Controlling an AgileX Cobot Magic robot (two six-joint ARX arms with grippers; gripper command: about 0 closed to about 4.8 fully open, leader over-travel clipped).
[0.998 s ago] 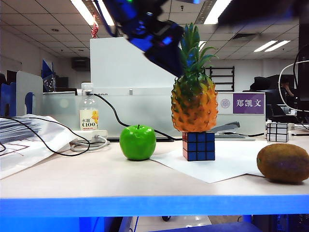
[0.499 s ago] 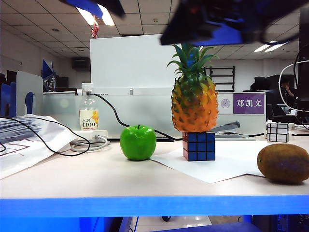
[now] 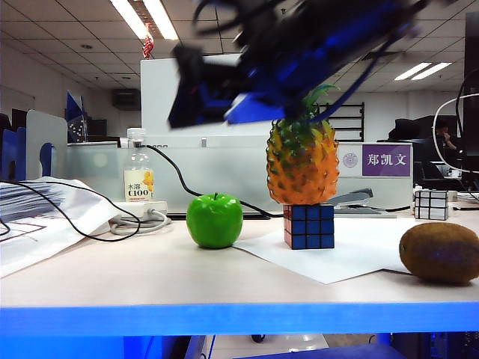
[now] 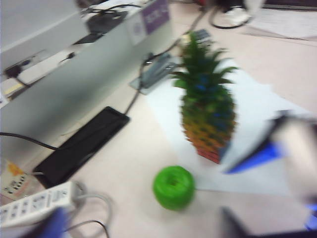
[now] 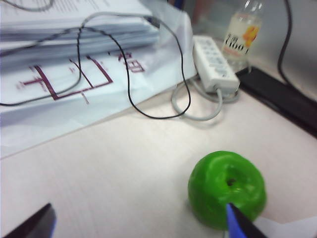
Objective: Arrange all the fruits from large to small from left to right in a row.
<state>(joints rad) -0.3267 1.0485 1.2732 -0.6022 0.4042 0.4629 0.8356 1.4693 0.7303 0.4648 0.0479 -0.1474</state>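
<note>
The pineapple (image 3: 301, 164) stands on a blue Rubik's cube (image 3: 308, 226) at the table's middle. Left of it sits the green apple (image 3: 214, 220), and the brown kiwi (image 3: 440, 252) lies at the far right. My right gripper (image 3: 196, 97) hangs blurred in the air above the apple, its arm crossing the pineapple's crown. In the right wrist view this gripper (image 5: 136, 223) is open, one fingertip (image 5: 237, 223) over the apple (image 5: 223, 191). My left gripper (image 4: 141, 225) is open and high above the apple (image 4: 173, 187) and pineapple (image 4: 207, 109), holding nothing.
A drink bottle (image 3: 138, 176) and a white power strip (image 3: 142, 209) with cables stand behind the apple. Stacked papers (image 5: 64, 59) lie at the left. A white sheet (image 3: 352, 247) lies under the cube. A small white cube (image 3: 429, 203) sits at the back right.
The arm from the upper right has swept down and leftward across the pineapple's crown. The other arm, at the top left half a second ago, has gone out of the exterior view. The fruits have not moved.
</note>
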